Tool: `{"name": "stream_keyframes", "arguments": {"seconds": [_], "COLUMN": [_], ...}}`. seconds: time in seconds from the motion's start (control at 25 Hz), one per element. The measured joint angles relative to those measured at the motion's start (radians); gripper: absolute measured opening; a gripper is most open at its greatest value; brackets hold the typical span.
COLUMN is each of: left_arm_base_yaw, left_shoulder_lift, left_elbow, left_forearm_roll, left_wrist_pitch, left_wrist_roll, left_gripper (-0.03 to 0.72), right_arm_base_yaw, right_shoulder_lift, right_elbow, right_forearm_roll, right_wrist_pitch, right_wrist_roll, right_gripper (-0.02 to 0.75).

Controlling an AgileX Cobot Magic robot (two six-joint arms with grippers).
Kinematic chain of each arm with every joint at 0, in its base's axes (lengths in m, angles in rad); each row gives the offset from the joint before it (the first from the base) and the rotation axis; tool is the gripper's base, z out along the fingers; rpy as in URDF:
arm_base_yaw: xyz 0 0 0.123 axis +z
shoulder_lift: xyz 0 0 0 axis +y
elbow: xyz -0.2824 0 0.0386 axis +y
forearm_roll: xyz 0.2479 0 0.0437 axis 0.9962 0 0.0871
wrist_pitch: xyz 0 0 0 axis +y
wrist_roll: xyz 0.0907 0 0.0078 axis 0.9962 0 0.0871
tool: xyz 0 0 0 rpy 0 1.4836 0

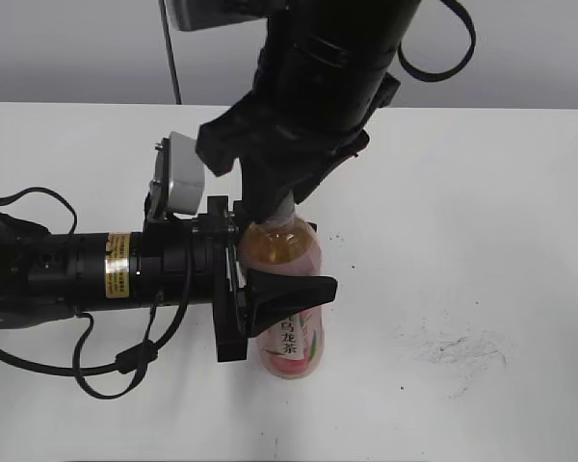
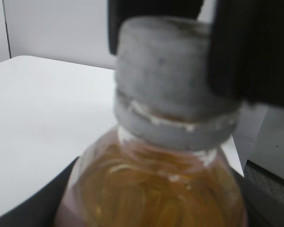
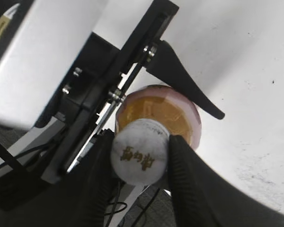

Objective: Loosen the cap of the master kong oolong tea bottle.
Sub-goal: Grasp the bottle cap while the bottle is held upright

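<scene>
Even, bright overhead light on the white table (image 1: 482,192), soft shadows under the left gripper (image 1: 270,289), left wrist view blurred, cap (image 2: 165,71) out of focus, right gripper's fingers (image 3: 189,175) blurred up close.

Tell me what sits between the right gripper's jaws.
The white cap of the tea bottle, with a jaw pressed against each side; the right wrist view shows it best.

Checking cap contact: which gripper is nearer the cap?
Right. The right gripper has the cap between its fingers; the left gripper holds the bottle lower down.
</scene>
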Motion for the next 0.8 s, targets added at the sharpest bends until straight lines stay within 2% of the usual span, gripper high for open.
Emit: {"name": "stream_keyframes", "arguments": {"seconds": [0.32,0.48,0.8], "left_arm_base_yaw": [0.0,0.0,0.0], "left_shoulder_lift": [0.0,0.0,0.0], "left_elbow": [0.0,0.0,0.0], "left_forearm_roll": [0.001,0.004,0.009], "left_wrist_pitch": [0.0,-0.001,-0.002], "left_wrist_roll": [0.001,0.003,0.011], "left_gripper": [0.445,0.445,0.445], "right_arm_base_yaw": [0.0,0.0,0.0], "right_shoulder_lift": [0.0,-0.002,-0.002], "right_elbow": [0.0,0.0,0.0], "right_forearm_roll": [-0.001,-0.002,-0.002], "right_wrist_pitch": [0.001,0.0,-0.001], "right_wrist_roll": [-0.307,-0.644,-1.515], "right_gripper": [0.276,0.273,0.273]}}
